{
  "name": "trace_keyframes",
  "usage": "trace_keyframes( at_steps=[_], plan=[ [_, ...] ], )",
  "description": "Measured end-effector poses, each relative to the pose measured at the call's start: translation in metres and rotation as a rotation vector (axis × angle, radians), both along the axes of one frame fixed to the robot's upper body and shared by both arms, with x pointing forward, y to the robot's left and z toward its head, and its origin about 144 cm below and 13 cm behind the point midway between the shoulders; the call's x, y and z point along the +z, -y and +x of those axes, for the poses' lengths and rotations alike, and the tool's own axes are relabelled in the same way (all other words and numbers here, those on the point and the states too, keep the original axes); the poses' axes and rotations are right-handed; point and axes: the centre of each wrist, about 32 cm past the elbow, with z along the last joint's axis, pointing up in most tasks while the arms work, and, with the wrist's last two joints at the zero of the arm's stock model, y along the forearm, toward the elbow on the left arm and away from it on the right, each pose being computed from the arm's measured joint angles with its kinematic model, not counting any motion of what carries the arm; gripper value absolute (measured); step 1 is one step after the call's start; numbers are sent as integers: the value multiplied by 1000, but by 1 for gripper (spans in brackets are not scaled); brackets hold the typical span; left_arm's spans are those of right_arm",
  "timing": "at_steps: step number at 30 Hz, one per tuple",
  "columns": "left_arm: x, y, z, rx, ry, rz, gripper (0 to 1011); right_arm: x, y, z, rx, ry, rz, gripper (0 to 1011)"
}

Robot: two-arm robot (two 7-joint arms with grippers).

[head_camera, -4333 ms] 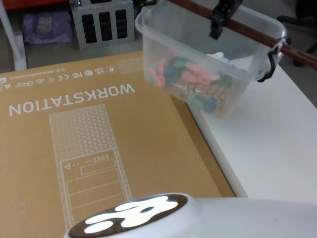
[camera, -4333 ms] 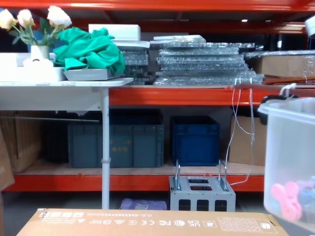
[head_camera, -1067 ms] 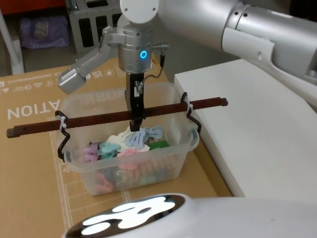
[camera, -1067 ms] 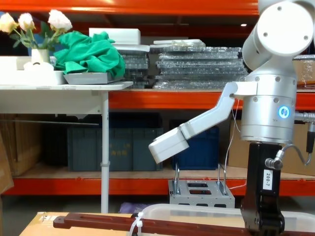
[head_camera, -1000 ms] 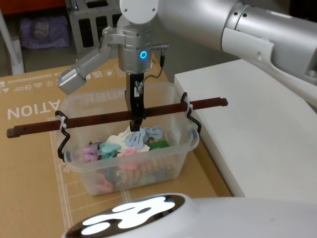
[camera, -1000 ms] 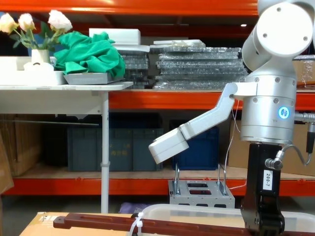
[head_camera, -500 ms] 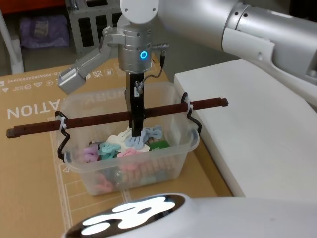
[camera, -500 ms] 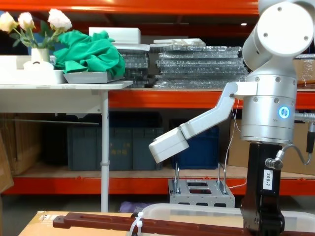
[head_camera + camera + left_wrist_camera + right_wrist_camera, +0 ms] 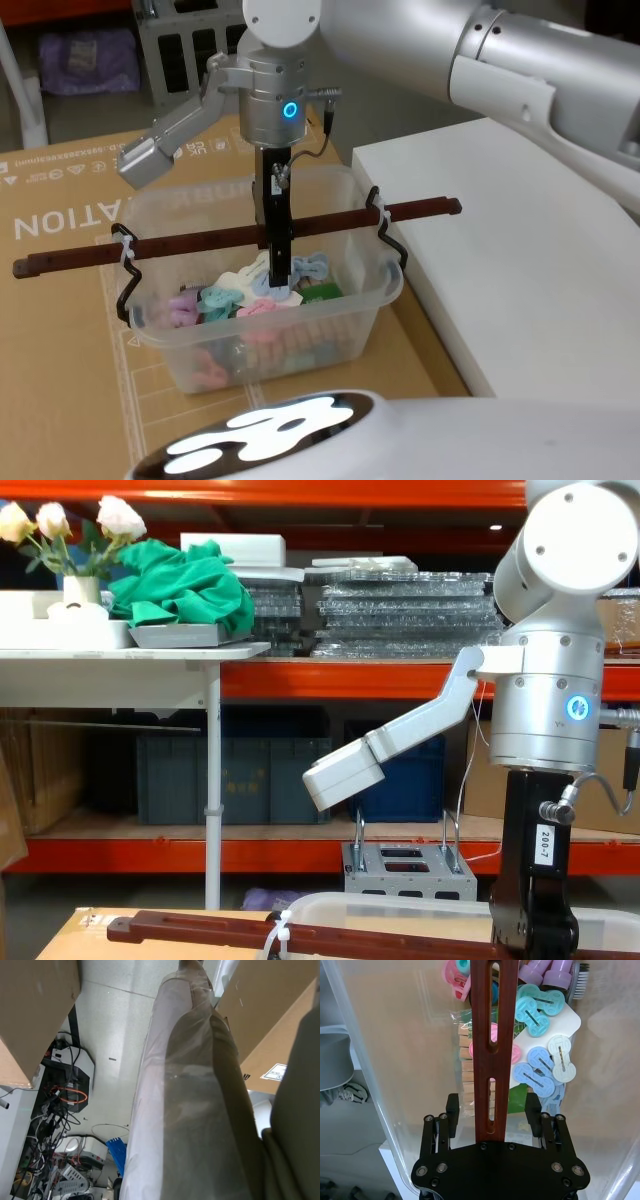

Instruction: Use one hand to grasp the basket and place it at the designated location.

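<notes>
The basket [image 9: 365, 298], a translucent tub holding coloured clips, stands on the cardboard box [image 9: 60, 330]. Its red-brown bar handle [image 9: 200, 240] lies across the rim, tied with white zip ties and black loops. My right gripper [image 9: 282, 268] points straight down at the middle of the bar. In the right wrist view the right gripper [image 9: 492, 1110] is open, its black fingers [image 9: 452, 1110] either side of the handle [image 9: 492, 1020] with a gap on each side. The chest view has the right gripper [image 9: 535, 935] at the basket's rim [image 9: 400, 905] and the handle [image 9: 200, 930].
A white table [image 9: 520, 260] lies right of the cardboard box, its edge close to the basket. Beyond are red shelving [image 9: 350, 675], blue crates [image 9: 395, 760] and a metal frame [image 9: 410, 870] on the floor. The left wrist view has a plastic-wrapped arm [image 9: 185, 1110].
Since the earliest frames the basket has come from the air over the white table down onto the cardboard box. In the last second the right gripper has stayed at the same height at the bar.
</notes>
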Motion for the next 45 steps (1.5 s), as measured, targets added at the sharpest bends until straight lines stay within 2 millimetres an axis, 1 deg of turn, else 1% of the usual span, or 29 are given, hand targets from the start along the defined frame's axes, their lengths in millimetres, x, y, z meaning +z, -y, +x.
trace_keyframes(
  at_steps=[3,4,5,8,9,13,17,21,36,45],
  plan=[
    [0,0,0,0,0,0,0,0,0,0,0,0,0,866],
    [0,0,0,0,0,0,0,0,0,-1,1,2,3,882],
    [0,0,0,0,0,0,0,1,3,-1,-2,6,12,927],
    [0,0,0,0,0,0,0,2,5,-3,0,13,20,972],
    [0,0,0,0,0,0,0,3,5,-3,1,16,23,1001],
    [0,0,0,0,0,0,0,7,6,-6,5,31,20,1002],
    [0,0,0,0,0,0,0,17,9,-11,9,60,16,1001],
    [0,0,0,0,0,0,0,23,11,-13,6,72,20,1001],
    [0,0,0,0,0,0,0,35,15,-23,1,98,26,1001],
    [0,0,0,0,0,0,0,59,21,-36,3,159,45,1001]
  ],
)
